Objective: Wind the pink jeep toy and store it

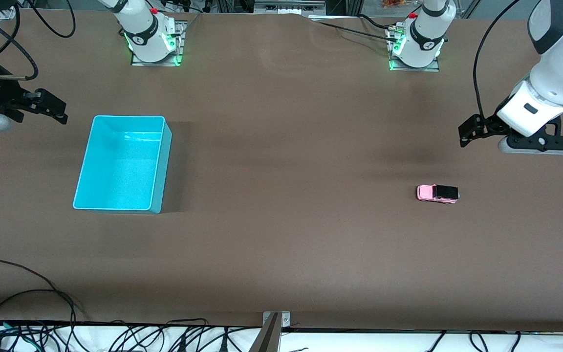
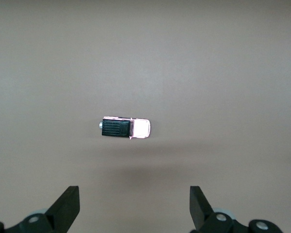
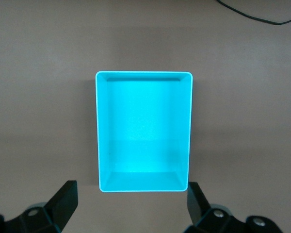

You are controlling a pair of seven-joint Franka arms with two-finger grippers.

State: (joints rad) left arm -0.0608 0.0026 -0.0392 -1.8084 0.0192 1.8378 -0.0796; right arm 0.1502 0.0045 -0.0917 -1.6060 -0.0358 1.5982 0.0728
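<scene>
The pink jeep toy [image 1: 438, 193] stands on the brown table toward the left arm's end, its black roof panel up. In the left wrist view the jeep [image 2: 126, 128] sits alone on the table, apart from the fingers. My left gripper [image 1: 465, 135] [image 2: 134, 206] hangs open in the air near the jeep, with nothing between its fingers. The cyan bin [image 1: 120, 166] [image 3: 143, 74] sits toward the right arm's end with nothing in it. My right gripper [image 1: 56, 110] [image 3: 131, 206] hovers open beside the bin, off its short wall, holding nothing.
Both arm bases [image 1: 154, 41] [image 1: 416, 46] stand at the table edge farthest from the front camera. Black cables [image 1: 27, 298] lie along the nearest edge, beside a metal bracket [image 1: 271, 332]. A cable [image 3: 257, 14] crosses the right wrist view's corner.
</scene>
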